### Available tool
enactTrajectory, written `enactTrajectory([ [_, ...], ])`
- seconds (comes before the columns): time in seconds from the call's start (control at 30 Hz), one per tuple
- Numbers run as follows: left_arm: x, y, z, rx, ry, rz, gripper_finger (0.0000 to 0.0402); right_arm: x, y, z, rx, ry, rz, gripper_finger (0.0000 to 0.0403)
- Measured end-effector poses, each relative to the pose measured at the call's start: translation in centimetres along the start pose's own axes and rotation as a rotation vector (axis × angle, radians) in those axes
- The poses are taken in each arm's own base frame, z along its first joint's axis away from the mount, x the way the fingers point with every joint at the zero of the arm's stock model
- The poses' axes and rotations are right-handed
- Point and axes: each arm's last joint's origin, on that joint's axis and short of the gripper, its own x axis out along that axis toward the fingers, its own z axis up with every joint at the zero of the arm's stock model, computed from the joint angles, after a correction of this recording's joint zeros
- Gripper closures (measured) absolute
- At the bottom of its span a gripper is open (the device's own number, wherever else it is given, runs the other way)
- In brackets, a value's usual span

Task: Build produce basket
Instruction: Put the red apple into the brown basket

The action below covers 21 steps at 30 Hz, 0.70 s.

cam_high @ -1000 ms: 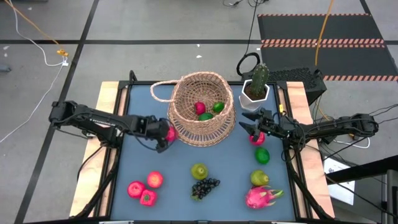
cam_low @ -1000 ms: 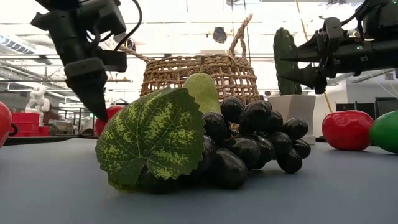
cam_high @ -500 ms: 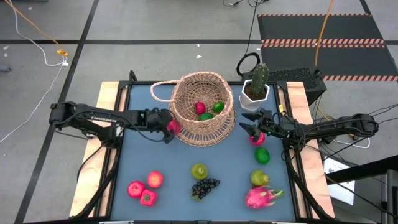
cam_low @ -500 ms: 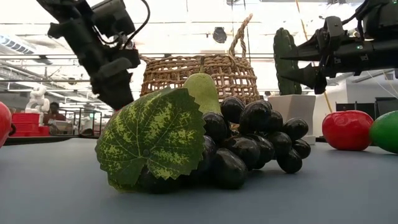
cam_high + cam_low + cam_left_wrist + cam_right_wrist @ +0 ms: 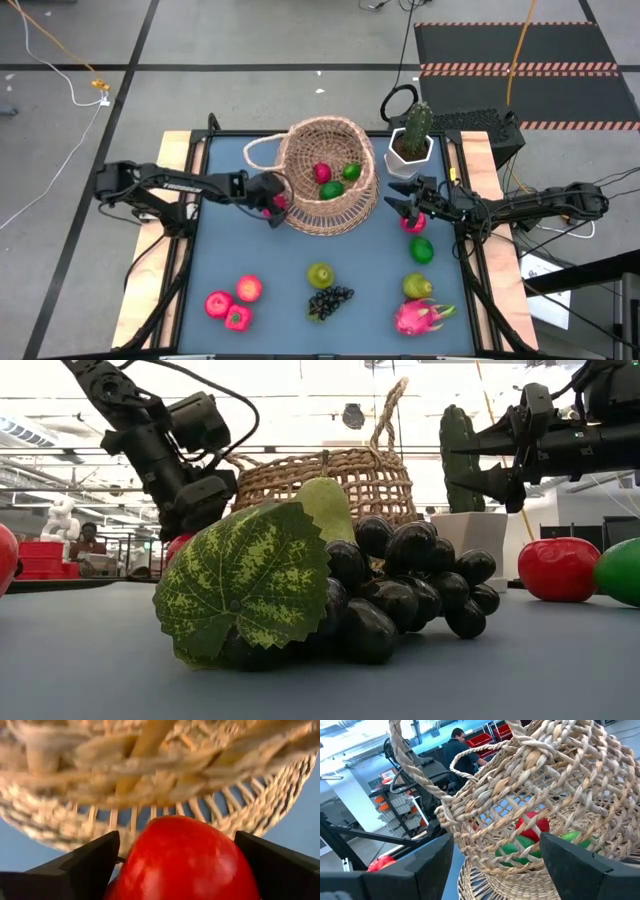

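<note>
The tan wicker basket point(image 5: 325, 175) stands at the table's far middle with a red fruit point(image 5: 322, 172) and two green ones inside. In the low view its rim point(image 5: 300, 465) slants, lower on the left arm's side. My left gripper point(image 5: 275, 197) is at the basket's left wall, open around a red apple point(image 5: 185, 860). My right gripper point(image 5: 405, 205) is open right of the basket, above another red apple point(image 5: 413, 222). The rest of the produce lies along the near side: grapes point(image 5: 330, 300), pears point(image 5: 320, 274), a lime point(image 5: 422, 250) and a dragon fruit point(image 5: 420, 316). My left gripper has the red apple between its open fingers point(image 5: 90, 860). It comes at it slanting down from the table's left. The apple sits close against the basket's woven wall point(image 5: 150, 815); I cannot tell whether the two touch.
A white pot with a green cactus point(image 5: 412, 140) stands right of the basket, near the far edge. Two red apples point(image 5: 218, 303) and a red bell pepper lie at the near left. The basket's loop handle point(image 5: 262, 150) sticks out toward the left arm.
My left gripper, open around the red apple, has risen and moved toward the table's far right, up against the basket's left wall. The basket's rim, level before in the low view, now slants lower on the left. The right arm has kept still.
</note>
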Motion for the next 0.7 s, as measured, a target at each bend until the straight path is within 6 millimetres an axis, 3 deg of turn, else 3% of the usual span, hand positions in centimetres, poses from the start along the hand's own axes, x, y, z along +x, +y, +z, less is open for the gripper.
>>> enactTrajectory([
  [0.17,-0.7,0.2,-0.8,-0.026,0.071,0.023,0.0082,0.0,0.0,0.0,0.009,-0.002,0.000,0.0112],
  [0.57,-5.8,-0.3,-3.3,-0.051,0.092,0.207,0.0087,0.0,0.1,0.2,0.012,-0.017,0.006,0.0112],
  [0.7,-8.5,-0.8,-2.5,-0.038,-0.024,0.263,0.0088,0.0,0.1,0.2,-0.023,-0.025,0.003,0.0112],
])
